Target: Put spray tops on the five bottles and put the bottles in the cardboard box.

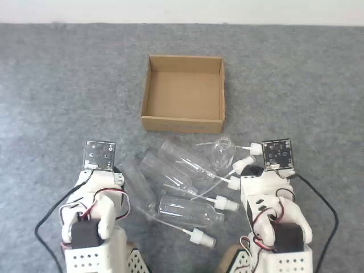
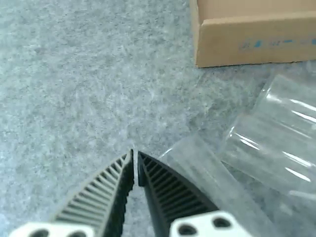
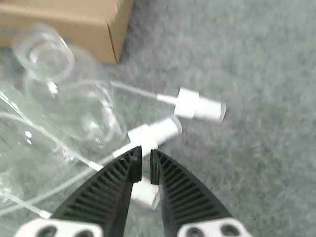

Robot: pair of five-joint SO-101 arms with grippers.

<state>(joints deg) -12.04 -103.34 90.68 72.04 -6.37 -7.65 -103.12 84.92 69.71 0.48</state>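
A grey, carpet-like covering [image 1: 68, 85] spans the whole table. An open cardboard box [image 1: 182, 124] sits flat on it toward the far side. Just nearer than the box is a loose cluster of clear bottles. An upright bottle [image 1: 222, 152] stands close to the box, three lying bottles [image 1: 187, 211] rest on their sides, and a faint shape [image 1: 136, 185] at the cluster's left is probably a fifth. White spray tops [image 1: 226, 203] with thin tubes lie scattered on the covering, mostly along the cluster's right.

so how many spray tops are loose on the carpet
5, strung along the bottle pile's right edge: one spray top nearest the box, a second, a third, a fourth, the fifth farthest from it. None looks hidden.
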